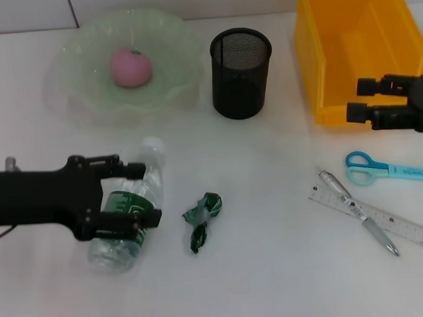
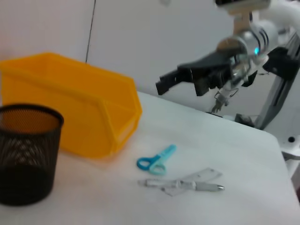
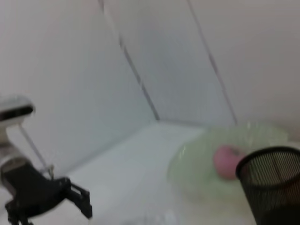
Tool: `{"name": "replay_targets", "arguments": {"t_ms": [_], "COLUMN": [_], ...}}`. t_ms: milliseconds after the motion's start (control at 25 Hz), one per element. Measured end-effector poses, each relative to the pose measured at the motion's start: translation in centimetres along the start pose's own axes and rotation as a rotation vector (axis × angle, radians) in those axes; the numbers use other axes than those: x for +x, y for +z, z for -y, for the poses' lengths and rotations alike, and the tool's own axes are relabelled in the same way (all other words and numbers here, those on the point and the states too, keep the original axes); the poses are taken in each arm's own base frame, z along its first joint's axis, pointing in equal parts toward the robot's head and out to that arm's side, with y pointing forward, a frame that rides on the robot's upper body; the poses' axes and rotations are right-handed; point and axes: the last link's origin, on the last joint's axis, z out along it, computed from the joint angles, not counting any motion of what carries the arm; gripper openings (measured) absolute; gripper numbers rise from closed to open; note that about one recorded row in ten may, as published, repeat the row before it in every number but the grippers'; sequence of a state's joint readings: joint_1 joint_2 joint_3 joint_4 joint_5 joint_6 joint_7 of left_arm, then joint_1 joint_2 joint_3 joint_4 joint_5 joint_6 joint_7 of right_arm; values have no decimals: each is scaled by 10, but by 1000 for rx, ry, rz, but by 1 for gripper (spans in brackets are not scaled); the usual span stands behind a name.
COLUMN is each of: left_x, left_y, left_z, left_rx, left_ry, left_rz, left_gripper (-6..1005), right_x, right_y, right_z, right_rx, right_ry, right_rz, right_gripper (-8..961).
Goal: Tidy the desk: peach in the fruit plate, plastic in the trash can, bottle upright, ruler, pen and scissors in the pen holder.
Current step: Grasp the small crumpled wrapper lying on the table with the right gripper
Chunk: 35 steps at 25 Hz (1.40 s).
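My left claw (image 1: 141, 193) hovers above the lying bottle (image 1: 129, 209), fingers apart; I'd close squarely on its middle before tipping upright. Right claw (image 1: 362, 99) hangs open, empty.

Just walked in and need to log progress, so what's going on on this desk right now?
The left gripper hovers above the clear plastic bottle with a green label, which lies on its side. The pink peach already sits in the pale green fruit plate. The green plastic wrapper, blue scissors, silver pen and clear ruler still lie on the desk. The right gripper hovers at the yellow bin.
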<state>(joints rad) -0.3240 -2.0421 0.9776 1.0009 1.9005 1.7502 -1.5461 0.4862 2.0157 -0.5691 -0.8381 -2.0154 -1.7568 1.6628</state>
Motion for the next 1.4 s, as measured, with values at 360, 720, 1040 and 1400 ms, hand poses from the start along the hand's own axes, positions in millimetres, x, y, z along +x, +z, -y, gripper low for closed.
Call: {"name": "replay_targets", "arguments": {"t_ms": [360,720,1040,1400], "left_x": [-10,-11,-12,-13], "left_y": [-2,-6,-15,-17], "left_z": [-5,-5,-6,-6], "left_rx": [-33,-39,-43,-37], "left_ry": [-32,-40,-44,-56], "left_rz": [-15,-8,-3,-18], "left_gripper": [839,835,831,827], "right_x": [-70,-67,-54,-44], "right_y": [62,144,173,204], "right_z": [-40,-61,-71,-72], "right_rx": [-55,-111,-284,-390], "right_ry": [-253,-519,-644,-681], "right_rz": [-553,-841,-815,-767], "right_gripper": [816,816,817,816]}}
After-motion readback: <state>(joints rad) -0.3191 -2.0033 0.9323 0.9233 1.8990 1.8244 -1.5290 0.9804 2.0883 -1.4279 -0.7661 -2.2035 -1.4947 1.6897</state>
